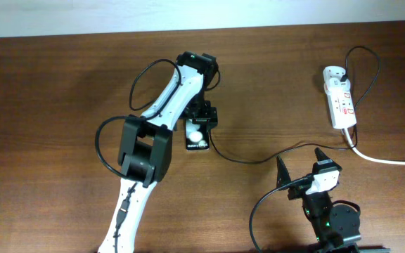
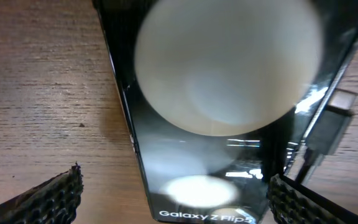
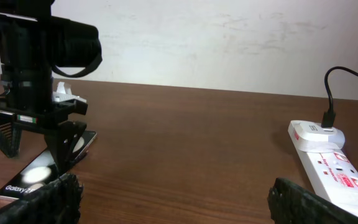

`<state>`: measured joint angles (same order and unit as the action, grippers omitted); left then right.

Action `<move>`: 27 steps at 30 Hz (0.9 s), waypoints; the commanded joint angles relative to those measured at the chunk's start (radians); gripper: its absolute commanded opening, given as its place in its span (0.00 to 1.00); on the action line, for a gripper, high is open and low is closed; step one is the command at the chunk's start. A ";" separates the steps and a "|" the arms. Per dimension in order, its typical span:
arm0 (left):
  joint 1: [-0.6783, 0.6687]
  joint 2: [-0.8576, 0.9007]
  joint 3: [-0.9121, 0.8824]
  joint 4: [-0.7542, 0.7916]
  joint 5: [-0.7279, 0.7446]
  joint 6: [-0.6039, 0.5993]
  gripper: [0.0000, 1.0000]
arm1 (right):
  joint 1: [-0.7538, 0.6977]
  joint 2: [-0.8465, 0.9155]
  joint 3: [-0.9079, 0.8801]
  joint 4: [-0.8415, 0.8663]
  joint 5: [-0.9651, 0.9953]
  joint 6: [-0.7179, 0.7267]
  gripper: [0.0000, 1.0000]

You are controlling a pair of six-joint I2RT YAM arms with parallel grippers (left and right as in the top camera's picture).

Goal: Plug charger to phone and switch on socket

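The phone [image 1: 197, 137] is a black slab with two white round patches and white lettering, lying flat mid-table. It fills the left wrist view [image 2: 229, 124] and shows in the right wrist view [image 3: 33, 177]. My left gripper [image 1: 201, 118] hovers just over it, open and empty [image 2: 173, 199]. The charger cable [image 1: 252, 160] runs from the phone's right side to the socket. Its plug tip [image 2: 334, 121] lies beside the phone's right edge, with the metal end showing. The socket [image 1: 342, 102] is at the far right [image 3: 331, 165]. My right gripper [image 1: 301, 165] is open and empty [image 3: 173, 199].
The socket's thick white cord [image 1: 392, 160] runs off to the right edge. The white plug block [image 1: 332, 72] sits at the strip's far end, and the thin cable loops [image 1: 371, 60] above it. The left arm's black cables [image 1: 107, 144] arc at the left.
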<state>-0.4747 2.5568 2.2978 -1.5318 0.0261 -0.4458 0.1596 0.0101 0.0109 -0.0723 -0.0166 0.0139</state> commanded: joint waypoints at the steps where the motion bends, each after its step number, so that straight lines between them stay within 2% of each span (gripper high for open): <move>1: 0.000 -0.092 -0.007 0.010 0.011 -0.021 0.99 | -0.003 -0.006 -0.005 -0.003 -0.006 -0.006 0.99; 14: 0.023 -0.092 -0.010 0.007 -0.032 -0.011 0.99 | -0.003 -0.006 -0.005 -0.003 -0.006 -0.006 0.99; 17: 0.047 -0.142 -0.010 -0.024 -0.040 0.023 0.99 | -0.003 -0.006 -0.005 -0.003 -0.006 -0.006 0.99; 21: 0.003 -0.248 -0.019 -0.084 -0.071 0.018 0.95 | -0.003 -0.006 -0.005 -0.003 -0.006 -0.006 0.99; 23: -0.027 -0.324 -0.122 0.001 -0.122 0.013 0.95 | -0.003 -0.006 -0.005 -0.003 -0.006 -0.006 0.99; 25: -0.046 -0.412 -0.314 0.158 -0.129 0.045 1.00 | -0.003 -0.006 -0.005 -0.003 -0.006 -0.006 0.99; 27: -0.014 -0.471 -0.512 0.319 -0.120 0.073 0.99 | -0.003 -0.006 -0.005 -0.003 -0.006 -0.006 0.99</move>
<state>-0.5285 2.1483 1.9945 -1.3399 -0.0731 -0.4183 0.1596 0.0101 0.0109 -0.0723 -0.0166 0.0135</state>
